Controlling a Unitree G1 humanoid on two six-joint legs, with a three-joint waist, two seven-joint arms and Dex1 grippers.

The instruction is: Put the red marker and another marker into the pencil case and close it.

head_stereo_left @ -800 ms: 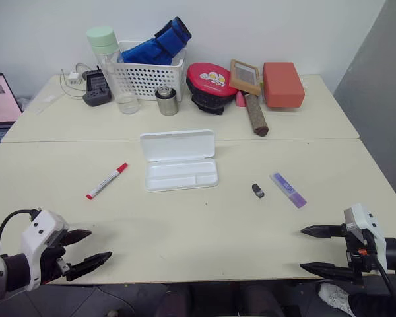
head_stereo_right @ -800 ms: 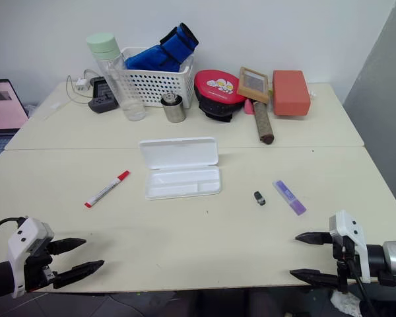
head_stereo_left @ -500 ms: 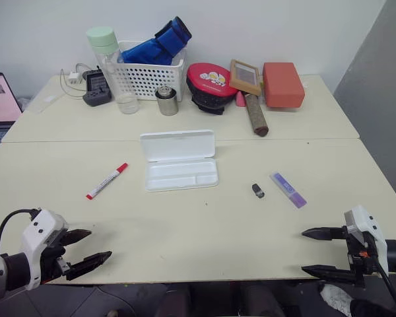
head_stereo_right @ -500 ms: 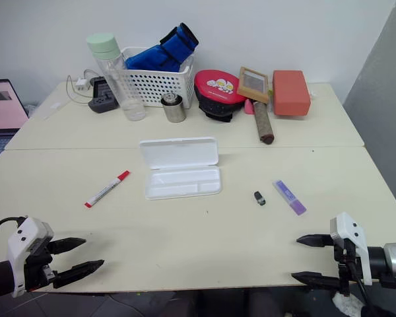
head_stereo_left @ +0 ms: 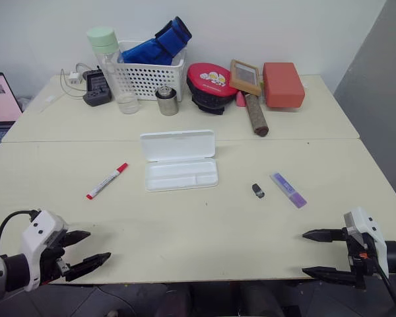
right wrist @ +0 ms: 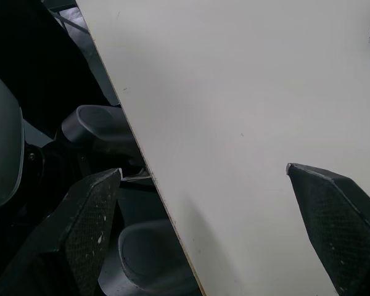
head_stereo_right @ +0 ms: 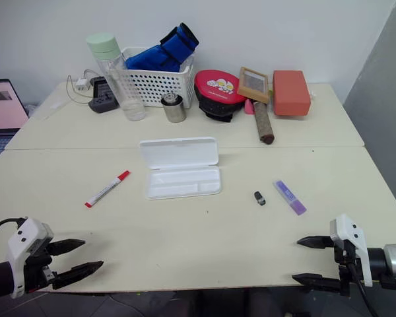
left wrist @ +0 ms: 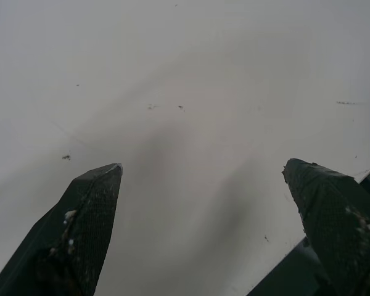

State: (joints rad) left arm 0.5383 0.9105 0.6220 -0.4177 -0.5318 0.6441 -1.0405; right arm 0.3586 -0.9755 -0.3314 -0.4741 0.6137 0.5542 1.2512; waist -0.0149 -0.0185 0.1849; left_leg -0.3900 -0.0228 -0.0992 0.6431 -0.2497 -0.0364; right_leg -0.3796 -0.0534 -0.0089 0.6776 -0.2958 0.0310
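While both arms hang at the near edge of the table (head_stereo_left: pixel 204 244), nothing is held: the left end effector (head_stereo_left: pixel 86 252) has its two black fingers spread apart and empty, and the right end effector (head_stereo_left: pixel 325 253) stands just as wide, also empty.

Farther in on the left lies the red marker (head_stereo_left: pixel 107 180), its long axis slanting, red cap toward the middle of the table and away from the robot. It sits ahead of the left end effector and slightly inward, well apart from it, so I judge the left arm the nearer one.

On the right, the purple marker (head_stereo_left: pixel 288 189) lies ahead of the right end effector, beside a small dark stub (head_stereo_left: pixel 258 190).

Between them, a little farther back, the pencil case (head_stereo_left: pixel 179 160) lies open, its tray empty.
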